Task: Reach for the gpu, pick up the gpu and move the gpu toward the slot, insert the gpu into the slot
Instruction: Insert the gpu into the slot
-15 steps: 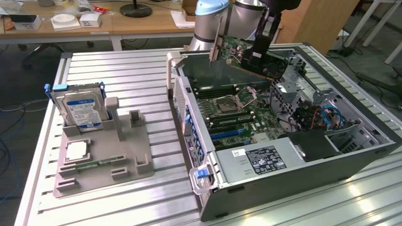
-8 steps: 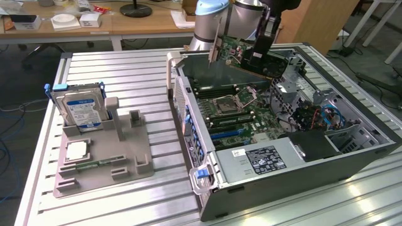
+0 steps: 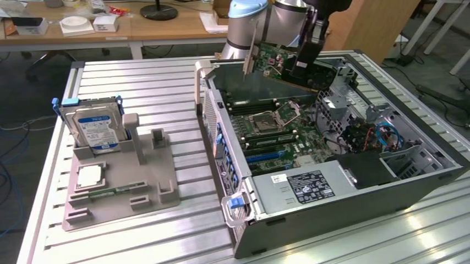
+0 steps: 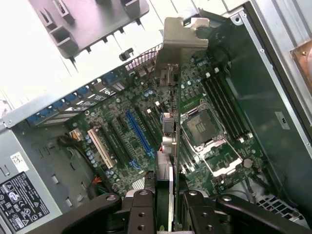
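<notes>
Fingers (image 4: 141, 209) sit nearest the wrist camera, and we see them clamped on the gpu (image 4: 168, 126). The jaws are part-way closed, with the card pinched edge-on between them. The gripper (image 4: 165, 207) has it around the middle. The long axis runs straight out from the jaws to the bracket (image 4: 180, 34) at the far end.

Exterior view: the gpu (image 3: 276, 59) hangs in the gripper (image 3: 302, 60) above the far part of the open case (image 3: 353, 198). It's clear of the board (image 3: 287, 132), not seated.

We take the blue slot (image 4: 139, 134) as the target. It lies beside the card's edge, on the side away from the CPU socket (image 4: 202, 127). Its line looks clearly skewed to the card.

Outside the case, the drive (image 3: 96, 129) stands in its holder (image 3: 125, 187), well apart.
</notes>
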`<state>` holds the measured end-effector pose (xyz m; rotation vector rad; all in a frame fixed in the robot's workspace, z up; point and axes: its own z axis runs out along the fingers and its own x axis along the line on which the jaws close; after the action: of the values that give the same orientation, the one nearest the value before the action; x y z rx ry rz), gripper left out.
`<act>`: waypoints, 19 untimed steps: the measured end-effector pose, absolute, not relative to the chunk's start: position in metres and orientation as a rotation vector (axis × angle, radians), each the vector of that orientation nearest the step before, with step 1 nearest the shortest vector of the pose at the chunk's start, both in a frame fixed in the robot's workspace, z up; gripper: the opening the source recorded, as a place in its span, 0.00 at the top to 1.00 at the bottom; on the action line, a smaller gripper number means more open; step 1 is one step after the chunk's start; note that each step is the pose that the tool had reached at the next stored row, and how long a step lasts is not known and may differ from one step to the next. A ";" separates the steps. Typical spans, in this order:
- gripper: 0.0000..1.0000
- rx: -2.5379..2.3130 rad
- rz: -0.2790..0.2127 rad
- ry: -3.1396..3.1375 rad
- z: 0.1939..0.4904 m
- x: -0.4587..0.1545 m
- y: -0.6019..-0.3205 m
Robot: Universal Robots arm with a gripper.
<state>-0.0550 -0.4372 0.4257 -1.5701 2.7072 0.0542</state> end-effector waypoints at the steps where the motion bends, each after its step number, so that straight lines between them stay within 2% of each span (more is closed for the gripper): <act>1: 0.73 -1.580 0.054 2.702 0.426 -0.055 -0.437; 19: 0.73 -1.759 0.057 2.591 0.426 -0.055 -0.437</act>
<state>-0.0550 -0.4373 0.4257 -1.7585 2.5909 0.0572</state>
